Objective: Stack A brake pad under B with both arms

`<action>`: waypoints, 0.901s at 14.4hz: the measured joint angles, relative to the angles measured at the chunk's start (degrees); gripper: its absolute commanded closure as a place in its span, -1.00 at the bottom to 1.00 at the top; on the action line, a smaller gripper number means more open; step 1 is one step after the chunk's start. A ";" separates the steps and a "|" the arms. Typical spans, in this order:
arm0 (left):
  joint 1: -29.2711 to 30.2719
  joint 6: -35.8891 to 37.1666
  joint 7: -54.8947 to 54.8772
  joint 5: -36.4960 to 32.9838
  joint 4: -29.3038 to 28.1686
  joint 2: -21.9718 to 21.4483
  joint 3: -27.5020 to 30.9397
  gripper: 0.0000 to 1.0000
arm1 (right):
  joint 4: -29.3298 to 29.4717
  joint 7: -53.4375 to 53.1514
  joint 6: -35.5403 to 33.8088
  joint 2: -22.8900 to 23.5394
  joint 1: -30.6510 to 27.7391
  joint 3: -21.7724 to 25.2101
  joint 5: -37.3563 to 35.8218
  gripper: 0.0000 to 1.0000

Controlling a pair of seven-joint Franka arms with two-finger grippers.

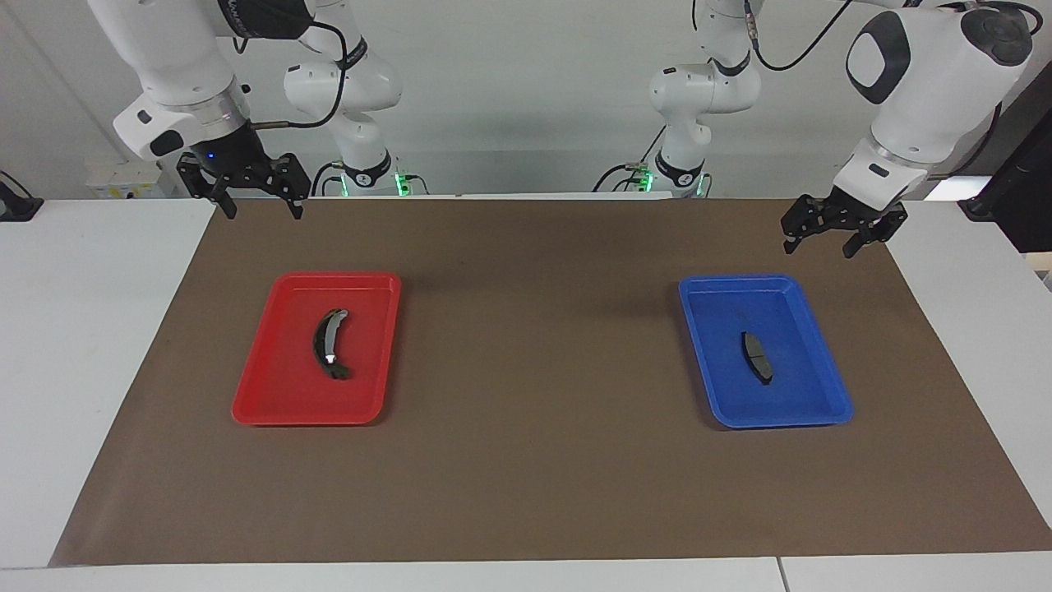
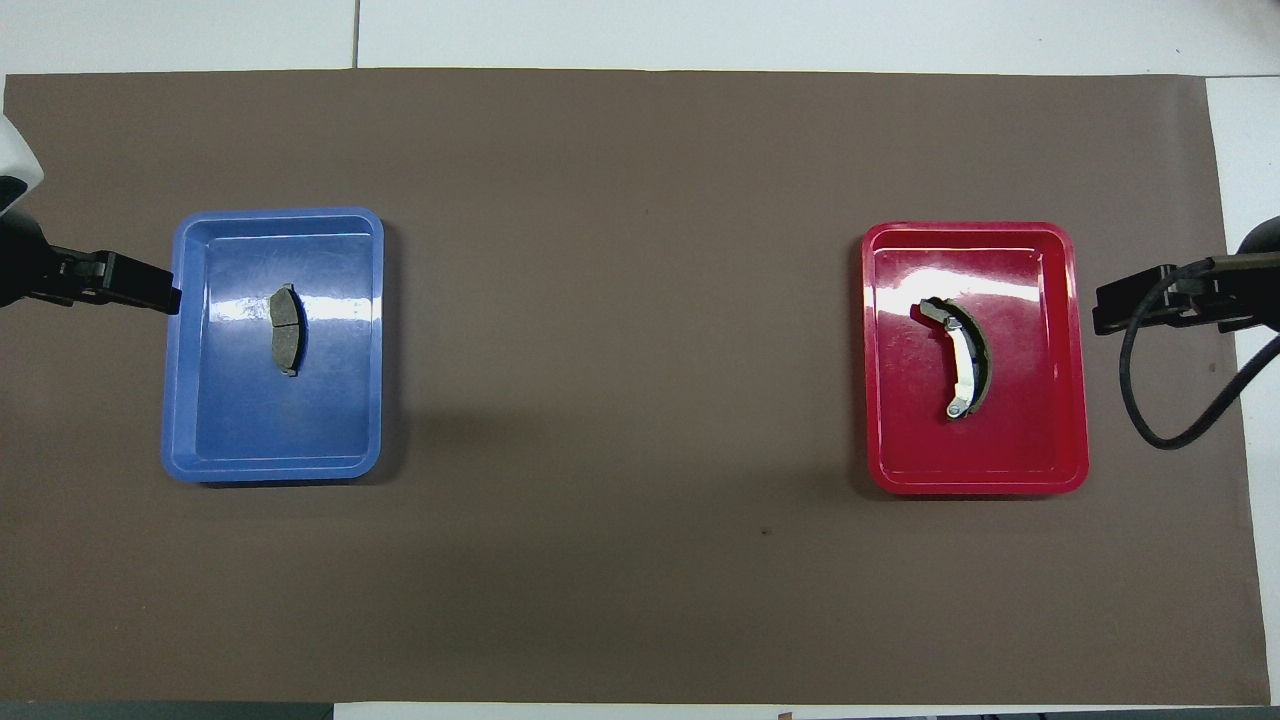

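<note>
The desk (image 1: 526,493) carries a brown mat (image 1: 526,247) with two trays set well apart, one toward each arm's end, so each arm serves its own tray. The red tray (image 1: 271,395) lies below and just ahead of the right gripper (image 1: 256,200); it holds B (image 1: 329,344), the long crescent pad. The blue tray (image 1: 723,403) lies below and just ahead of the left gripper (image 1: 845,233); it holds the A brake pad (image 1: 757,357), lying flat near the tray's middle. Both grippers hang raised, released and empty. You should judge the task as not yet begun: the pads lie apart, each ready for a pick.
</note>
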State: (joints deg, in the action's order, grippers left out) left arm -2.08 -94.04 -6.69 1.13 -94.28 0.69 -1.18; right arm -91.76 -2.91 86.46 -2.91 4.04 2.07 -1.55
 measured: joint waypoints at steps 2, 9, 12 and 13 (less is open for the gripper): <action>-0.03 0.06 0.00 0.00 -0.09 0.00 -0.01 -0.98 | 0.05 0.00 0.09 0.00 -0.01 0.01 0.00 -1.00; -0.06 0.07 0.00 0.00 -0.80 0.00 -0.01 -0.98 | 0.11 0.00 0.15 0.08 -0.06 0.03 0.00 -1.00; -0.06 -0.11 0.01 0.00 -1.01 0.00 -0.01 -0.97 | -0.36 0.00 0.37 0.13 -0.10 0.03 0.02 -1.00; -0.06 -0.63 0.01 0.00 -1.19 -0.01 -0.01 -0.97 | -0.78 0.00 1.13 0.12 -0.08 0.02 0.04 -1.00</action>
State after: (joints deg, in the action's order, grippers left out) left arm -2.14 -94.67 -6.68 1.13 -95.47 0.68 -1.19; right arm -92.54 -2.91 87.59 -2.79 3.95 2.08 -1.51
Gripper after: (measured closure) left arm 0.009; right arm 0.000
